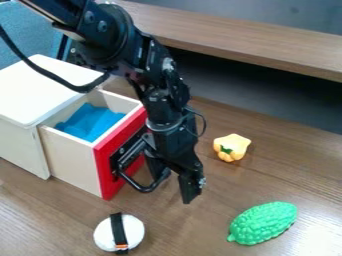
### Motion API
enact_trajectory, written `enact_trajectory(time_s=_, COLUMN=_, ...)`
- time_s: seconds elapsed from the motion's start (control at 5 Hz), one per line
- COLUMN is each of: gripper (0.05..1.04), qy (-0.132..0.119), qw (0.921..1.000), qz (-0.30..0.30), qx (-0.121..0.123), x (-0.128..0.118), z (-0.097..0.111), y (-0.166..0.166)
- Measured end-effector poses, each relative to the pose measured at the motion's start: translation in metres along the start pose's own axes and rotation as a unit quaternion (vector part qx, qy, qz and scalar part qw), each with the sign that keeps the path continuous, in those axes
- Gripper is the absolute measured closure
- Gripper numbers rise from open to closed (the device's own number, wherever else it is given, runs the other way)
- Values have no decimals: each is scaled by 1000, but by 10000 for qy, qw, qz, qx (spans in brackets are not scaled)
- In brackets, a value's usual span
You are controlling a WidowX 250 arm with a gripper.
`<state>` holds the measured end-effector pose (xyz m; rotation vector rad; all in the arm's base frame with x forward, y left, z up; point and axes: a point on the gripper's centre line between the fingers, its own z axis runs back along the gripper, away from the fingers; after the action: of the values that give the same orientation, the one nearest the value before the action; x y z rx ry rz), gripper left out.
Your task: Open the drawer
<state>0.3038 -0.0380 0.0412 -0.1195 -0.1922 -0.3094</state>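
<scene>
You've got the drawer (70,162) open, slid partway out of the white-topped cabinet (40,87) on the left side of the camera view. Its red front (113,175) faces right and toward the camera, with a black handle (143,189) sticking out from it. Look inside and you'll see bright blue material (93,121), pale wooden walls around it. Your gripper (175,187) hangs down just right of that front, fingers spread with a clear gap between them, pointing at the tabletop. The finger nearer the drawer is right by the handle; you can't tell from here whether it touches. The other finger is farther right, its tip lower in view. No firm hold on anything that you can make out. Your arm comes in from the upper left, over the back of the cabinet, black cable looping beside it. Rest of your wooden table (37,215): yellow-orange star-like toy (234,146) with a green mark, right of the gripper; bumpy green toy (265,223), lower right; white rounded piece (136,232) with a black band, in front of the drawer. Behind, you have a wooden ledge (240,40) and blue fabric (25,31) at upper left
</scene>
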Motion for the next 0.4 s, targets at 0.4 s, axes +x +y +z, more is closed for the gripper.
enact_trajectory(time_s=0.4, gripper=85, qy=96, qw=9998, qz=-185, qx=4, x=0, z=-2, y=-15)
